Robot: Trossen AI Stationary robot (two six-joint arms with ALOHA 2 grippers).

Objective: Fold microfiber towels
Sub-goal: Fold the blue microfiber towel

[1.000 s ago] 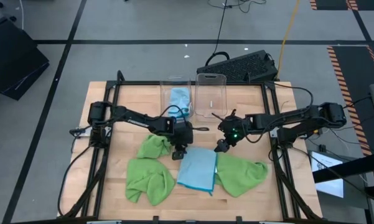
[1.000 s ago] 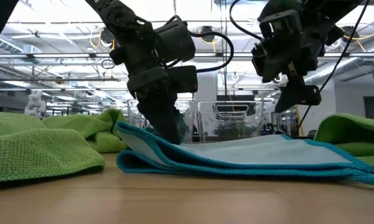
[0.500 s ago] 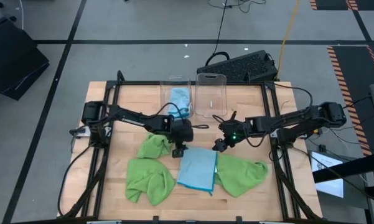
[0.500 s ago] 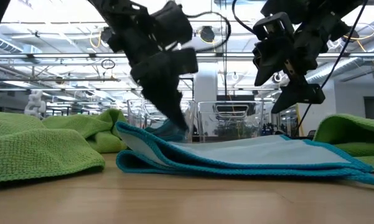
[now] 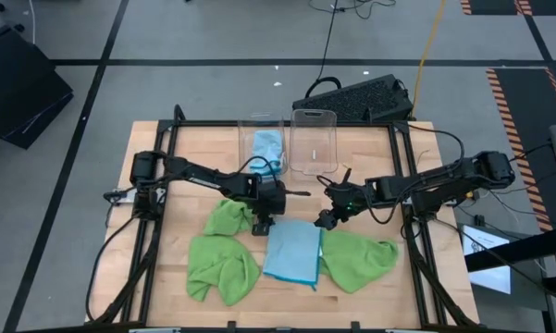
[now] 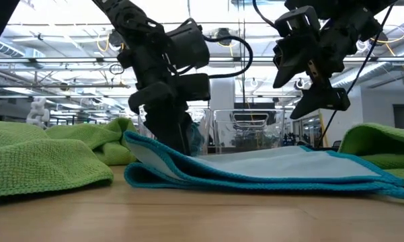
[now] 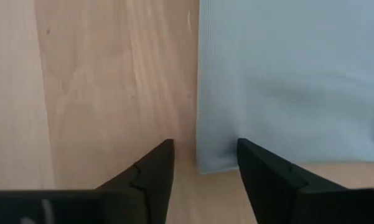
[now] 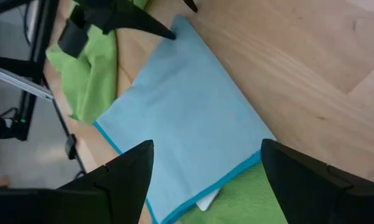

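left end effector (image 5: 264,225) back down, open | right end effector (image 5: 325,218) open | blue towel (image 5: 292,251) underside hidden

Folded blue towel (image 5: 292,252), green towels (image 5: 222,264) flanking, two clear bins (image 5: 315,139) behind

Grey floor (image 5: 213,37), black floor lines, bright ceiling lights (image 6: 60,27).
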